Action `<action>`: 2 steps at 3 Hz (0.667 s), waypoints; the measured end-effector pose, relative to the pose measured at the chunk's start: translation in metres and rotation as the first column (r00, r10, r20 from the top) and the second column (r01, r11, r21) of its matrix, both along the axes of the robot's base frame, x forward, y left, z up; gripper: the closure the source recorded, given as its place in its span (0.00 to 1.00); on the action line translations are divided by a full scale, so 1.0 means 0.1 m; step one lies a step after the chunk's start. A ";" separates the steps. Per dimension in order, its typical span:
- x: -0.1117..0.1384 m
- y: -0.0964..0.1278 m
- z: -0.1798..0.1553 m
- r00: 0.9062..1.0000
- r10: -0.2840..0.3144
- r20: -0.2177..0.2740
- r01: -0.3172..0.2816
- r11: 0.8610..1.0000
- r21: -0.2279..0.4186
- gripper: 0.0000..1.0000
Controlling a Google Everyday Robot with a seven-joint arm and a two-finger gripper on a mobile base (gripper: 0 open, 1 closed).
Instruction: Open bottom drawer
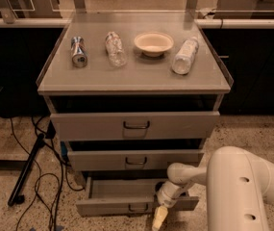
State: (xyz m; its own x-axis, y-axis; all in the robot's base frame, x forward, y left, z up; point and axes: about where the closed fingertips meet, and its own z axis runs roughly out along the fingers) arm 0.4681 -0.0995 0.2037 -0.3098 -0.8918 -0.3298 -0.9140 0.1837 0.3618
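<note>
**A:** What is the biggest thing here?
**B:** A grey cabinet [136, 77] with three drawers. A can [79, 52], two bottles and a bowl [153, 43] sit on its top.
**A:** And the robot?
**B:** Its white arm [242, 186] reaches in from the lower right.
**A:** Where is the bottom drawer [119, 190]?
**B:** Lowest of the three, pulled out, with its grey inside showing.
**A:** And the gripper [159, 219]?
**B:** It is at that drawer's front, just right of the small dark handle [138, 208]. I cannot tell whether it is open or closed.
</note>
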 end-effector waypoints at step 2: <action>-0.18 -0.18 -0.03 0.998 0.060 -0.031 -0.060 0.998 -0.005 0.00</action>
